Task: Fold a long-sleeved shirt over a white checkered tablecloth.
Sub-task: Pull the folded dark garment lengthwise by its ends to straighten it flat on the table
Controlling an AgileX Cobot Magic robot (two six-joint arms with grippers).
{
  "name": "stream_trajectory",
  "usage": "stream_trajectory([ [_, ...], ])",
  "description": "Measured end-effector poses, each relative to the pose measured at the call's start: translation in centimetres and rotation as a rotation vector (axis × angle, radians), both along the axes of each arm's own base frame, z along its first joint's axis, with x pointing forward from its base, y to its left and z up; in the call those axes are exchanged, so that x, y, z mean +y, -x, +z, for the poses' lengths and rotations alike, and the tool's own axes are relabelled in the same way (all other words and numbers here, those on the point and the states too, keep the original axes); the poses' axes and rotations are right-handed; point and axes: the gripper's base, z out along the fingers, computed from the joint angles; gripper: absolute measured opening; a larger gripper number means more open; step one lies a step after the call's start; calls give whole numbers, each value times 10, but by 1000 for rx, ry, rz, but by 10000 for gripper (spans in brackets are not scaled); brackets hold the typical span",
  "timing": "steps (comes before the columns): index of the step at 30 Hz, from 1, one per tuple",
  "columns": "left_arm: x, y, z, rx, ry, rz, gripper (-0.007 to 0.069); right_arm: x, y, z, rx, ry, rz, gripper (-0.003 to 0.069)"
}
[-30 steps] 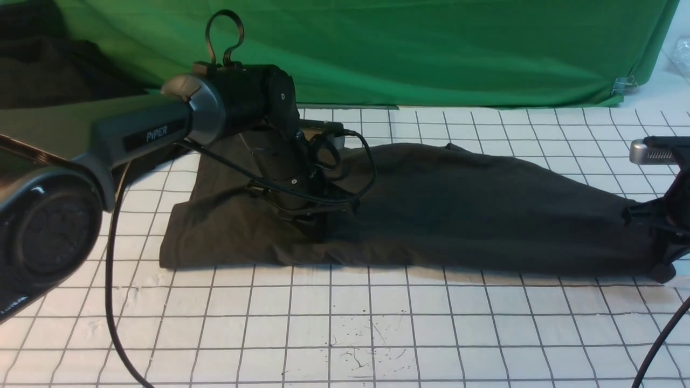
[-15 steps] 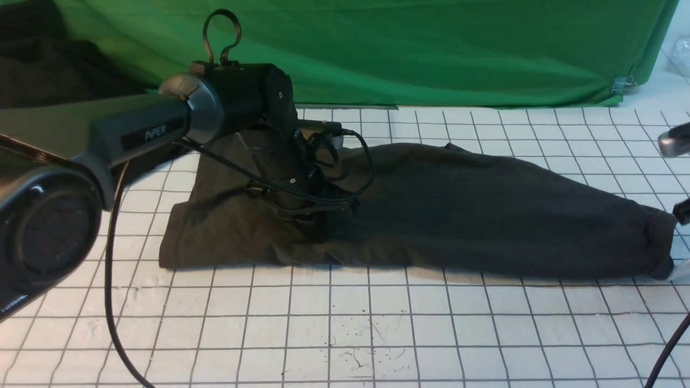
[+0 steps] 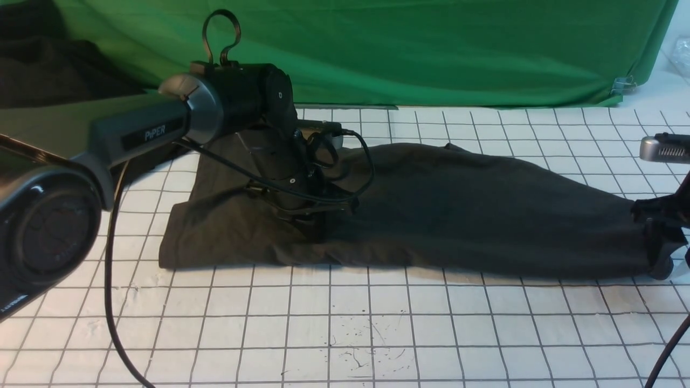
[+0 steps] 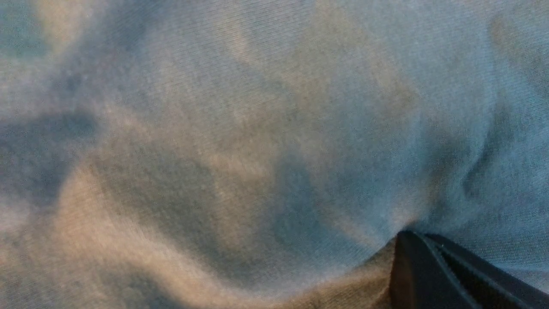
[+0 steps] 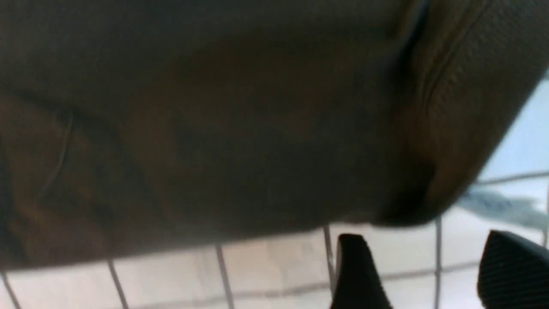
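Observation:
The long-sleeved shirt (image 3: 458, 210) lies as a long dark charcoal band across the white checkered tablecloth (image 3: 345, 323), and its print is hidden. My left gripper (image 3: 311, 218) points down into the shirt's left-middle part. In the left wrist view knit fabric (image 4: 240, 141) fills the frame and puckers at the tip of the gripper (image 4: 405, 236), whose fingers are shut together on it. My right gripper (image 3: 666, 237) sits at the shirt's right end. In the right wrist view its fingers (image 5: 351, 266) stand apart, with tablecloth between them and the shirt's rounded end (image 5: 266, 128) just ahead, untouched.
A green backdrop cloth (image 3: 431, 48) hangs at the back. A blacker garment heap (image 3: 38, 64) lies at the back left. The left arm's cable (image 3: 110, 302) loops down over the near-left tablecloth. A metal clip (image 3: 625, 84) sits at the back right.
The right gripper pulled away to the right half a second ago and has come back to the shirt's right end. The left arm and the shirt have barely moved.

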Motion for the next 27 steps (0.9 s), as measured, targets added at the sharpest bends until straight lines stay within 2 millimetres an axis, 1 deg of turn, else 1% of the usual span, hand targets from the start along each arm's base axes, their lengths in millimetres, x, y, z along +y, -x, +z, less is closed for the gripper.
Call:
stream_trajectory([
  [3,0,0,0,-1,3,2,-4,-1,-3,-2,-34,0,-28,330],
  [6,0,0,0,-1,6,3,-4,-4,-4,-7,-29,8,-52,293],
  [7,0,0,0,-1,6,3,-4,-6,-4,-13,-17,5,-75,276],
  [11,0,0,0,-1,6,3,-4,-7,-6,-19,-3,3,-81,247],
  [14,0,0,0,-1,6,4,-4,-3,-7,-20,-6,8,-32,148],
  [15,0,0,0,-2,6,4,-4,-3,-7,-20,-5,17,-1,89],
  [16,0,0,0,-2,6,4,-4,-3,-7,-20,-5,20,9,73],
  [17,0,0,0,-2,6,4,-4,-5,-7,-20,-3,55,67,29],
  [18,0,0,0,-2,6,4,-4,-5,-7,-20,-3,55,67,29],
  [20,0,0,0,-1,6,4,-4,-13,-5,-19,18,143,139,17],
  [22,0,0,0,-1,6,4,-4,-16,-5,-19,26,180,166,15],
  [24,0,0,0,-2,6,4,-4,-22,-5,-17,42,260,240,12],
  [26,0,0,0,-3,6,4,-4,-24,-7,-16,41,308,305,12],
  [27,0,0,0,-2,7,4,-4,-24,-7,-16,41,311,310,12],
])
